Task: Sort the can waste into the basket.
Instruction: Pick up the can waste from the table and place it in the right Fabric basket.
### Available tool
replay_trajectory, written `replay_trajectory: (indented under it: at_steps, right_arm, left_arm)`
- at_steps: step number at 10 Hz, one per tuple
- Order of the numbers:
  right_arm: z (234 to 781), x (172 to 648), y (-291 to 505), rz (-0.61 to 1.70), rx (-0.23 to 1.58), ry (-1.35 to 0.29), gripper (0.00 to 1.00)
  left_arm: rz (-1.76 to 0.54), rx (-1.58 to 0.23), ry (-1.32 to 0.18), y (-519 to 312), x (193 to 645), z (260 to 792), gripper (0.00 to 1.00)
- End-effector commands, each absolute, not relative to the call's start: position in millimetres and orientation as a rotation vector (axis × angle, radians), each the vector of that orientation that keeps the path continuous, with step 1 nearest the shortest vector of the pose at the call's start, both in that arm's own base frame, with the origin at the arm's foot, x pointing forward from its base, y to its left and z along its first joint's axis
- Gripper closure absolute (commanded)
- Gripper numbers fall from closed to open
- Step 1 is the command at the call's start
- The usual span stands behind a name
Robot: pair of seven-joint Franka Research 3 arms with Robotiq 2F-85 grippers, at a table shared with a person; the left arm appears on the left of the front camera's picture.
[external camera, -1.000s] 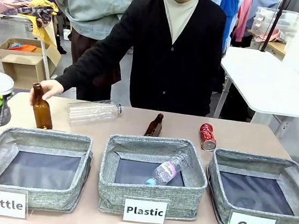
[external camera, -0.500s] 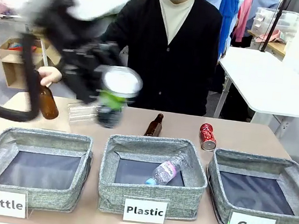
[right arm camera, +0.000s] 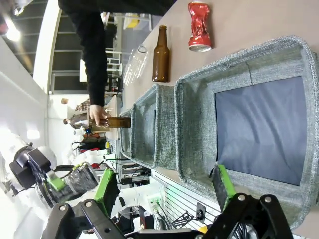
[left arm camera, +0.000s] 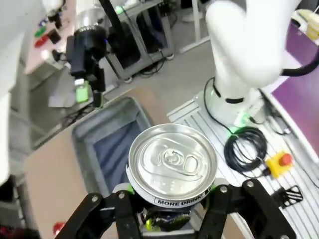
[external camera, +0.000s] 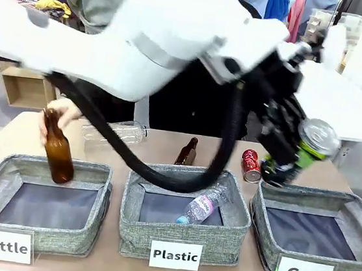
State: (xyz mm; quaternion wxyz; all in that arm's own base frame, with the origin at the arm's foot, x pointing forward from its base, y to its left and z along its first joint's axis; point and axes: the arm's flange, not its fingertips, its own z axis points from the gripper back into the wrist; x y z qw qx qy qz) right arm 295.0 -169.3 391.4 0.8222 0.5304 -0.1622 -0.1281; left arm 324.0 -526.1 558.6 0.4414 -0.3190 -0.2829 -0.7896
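Observation:
My left arm reaches across the table, and its gripper (external camera: 295,156) is shut on a dark can (external camera: 318,135) with a silver top, tilted above the far left corner of the grey "Can" basket (external camera: 318,194). In the left wrist view the can (left arm camera: 172,162) sits between my left gripper's (left arm camera: 172,193) green pads, with the basket (left arm camera: 84,134) below. A red crushed can (external camera: 251,164) lies on the table behind that basket. My right gripper (right arm camera: 164,191) stands open and empty at the basket's (right arm camera: 199,89) near rim; the red can (right arm camera: 199,20) lies beyond.
A person's hand lowers a brown bottle (external camera: 58,153) into the "Bottle" basket (external camera: 40,165). The "Plastic" basket (external camera: 189,176) holds a clear bottle (external camera: 202,205). Another brown bottle (external camera: 187,152) and a clear plastic bottle (external camera: 112,133) lie behind the baskets.
My left arm swung fast from the far left across the table to the right with the can in its grip. The person lifted the brown bottle over the "Bottle" basket.

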Motion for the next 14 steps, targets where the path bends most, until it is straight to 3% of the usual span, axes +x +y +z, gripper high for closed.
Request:
replay_trajectory:
  at_steps: [1, 4, 7, 11, 12, 13, 14]
  right_arm:
    - [402, 266, -194, -0.267, 1.091, -0.36, 0.0]
    - [388, 191, -253, -0.417, 0.982, -0.34, 0.0]
    - [375, 137, -284, -0.546, 0.979, -0.432, 0.0]
    - [371, 142, -283, -0.535, 0.965, -0.4, 0.0]
    - [371, 142, -283, -0.535, 0.965, -0.4, 0.0]
    - [371, 142, -283, -0.535, 0.965, -0.4, 0.0]
    - [371, 142, -283, -0.535, 0.965, -0.4, 0.0]
  left_arm:
    - [-1.936, -0.79, -0.731, -575, 332, 553, 0.61]
    - [-1.917, -0.761, -0.699, -614, 350, 514, 0.61]
    - [-1.907, -0.735, -0.584, -633, 359, 478, 0.61]
    - [-1.907, -0.724, -0.553, -640, 358, 462, 0.61]
    - [-1.913, -0.731, -0.551, -639, 360, 463, 0.47]
    - [-1.912, -0.736, -0.561, -639, 361, 465, 0.02]
    - [-1.914, -0.729, -0.57, -639, 359, 465, 0.0]
